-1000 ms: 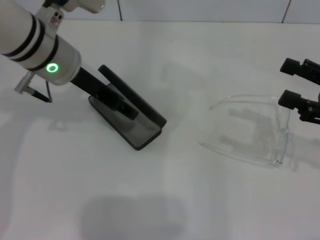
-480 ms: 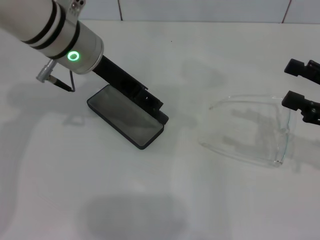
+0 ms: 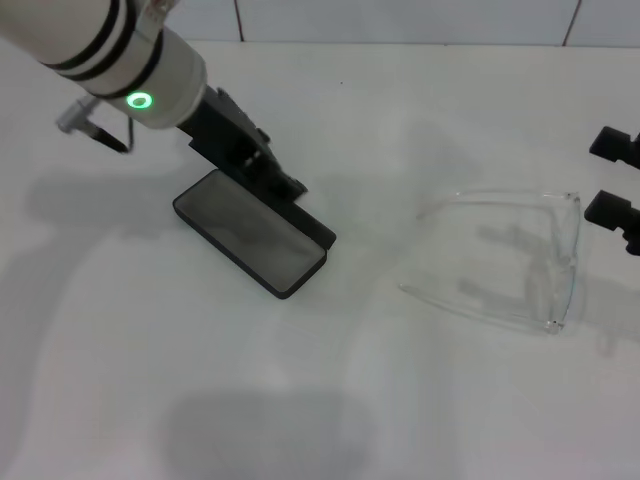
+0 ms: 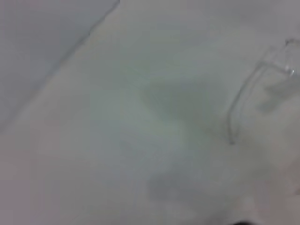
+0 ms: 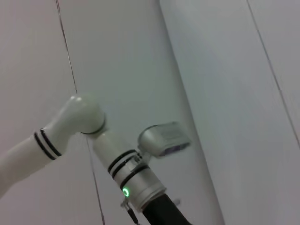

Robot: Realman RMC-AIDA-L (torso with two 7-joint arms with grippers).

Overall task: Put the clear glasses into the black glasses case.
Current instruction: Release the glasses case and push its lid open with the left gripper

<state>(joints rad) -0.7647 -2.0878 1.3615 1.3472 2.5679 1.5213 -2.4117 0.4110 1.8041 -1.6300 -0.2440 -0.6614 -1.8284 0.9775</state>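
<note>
The black glasses case (image 3: 252, 236) lies open on the white table (image 3: 330, 400), its grey lining facing up, and everything else is best placed from it. The left gripper (image 3: 262, 172) sits at the case's far long edge, over the hinge side, where the lid would stand; it seems placed there to hold the lid back so the tray stays clear for loading, though whether its fingers are parted or pinched on the lid cannot be told. The clear glasses (image 3: 520, 262) rest on the table well apart from the case, toward the robot's right, lens on the side away from the case and both long arms reaching back toward it. The right gripper (image 3: 616, 178) hovers just beyond the lens end, its two fingers spread wide and holding nothing, pointing level high above the table, not down at the frame. Nothing lies between glasses and case, so the path looks free; the only crowding I would expect is the left gripper at the case's rim.
</note>
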